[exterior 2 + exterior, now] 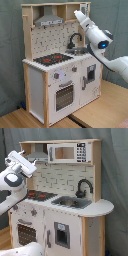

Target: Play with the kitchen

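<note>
Claw (78, 13) seemingly near the kitchen's (60, 80) top shelf.

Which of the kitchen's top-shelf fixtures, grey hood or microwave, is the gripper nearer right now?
The microwave. In the second exterior view the gripper is raised at the shelf's microwave end, while the grey hood sits at the other end, above the hob.

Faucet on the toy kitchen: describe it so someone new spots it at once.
Find the kitchen, pale wood and white panels. On its countertop, beside the red-ringed hob, sits the steel sink. The faucet is the black curved arch rising behind it, the only tall dark thing there.
</note>
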You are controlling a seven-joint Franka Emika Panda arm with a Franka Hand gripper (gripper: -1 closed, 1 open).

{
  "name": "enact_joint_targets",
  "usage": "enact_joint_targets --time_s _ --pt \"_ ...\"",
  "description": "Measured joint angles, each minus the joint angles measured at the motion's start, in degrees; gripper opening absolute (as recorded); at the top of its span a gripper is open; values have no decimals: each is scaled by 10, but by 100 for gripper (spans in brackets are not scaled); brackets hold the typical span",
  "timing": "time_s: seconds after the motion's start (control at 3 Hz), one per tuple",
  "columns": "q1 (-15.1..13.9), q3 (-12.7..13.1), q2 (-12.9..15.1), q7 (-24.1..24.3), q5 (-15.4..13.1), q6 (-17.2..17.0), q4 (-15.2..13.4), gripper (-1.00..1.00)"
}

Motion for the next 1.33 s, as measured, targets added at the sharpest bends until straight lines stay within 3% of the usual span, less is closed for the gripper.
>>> enact_joint_targets --time_s 0.67,1.33 --pt "-25 -2 29 75 0 -105 98 100" --pt "-28 -1 60 121 -5 -186 169 100"
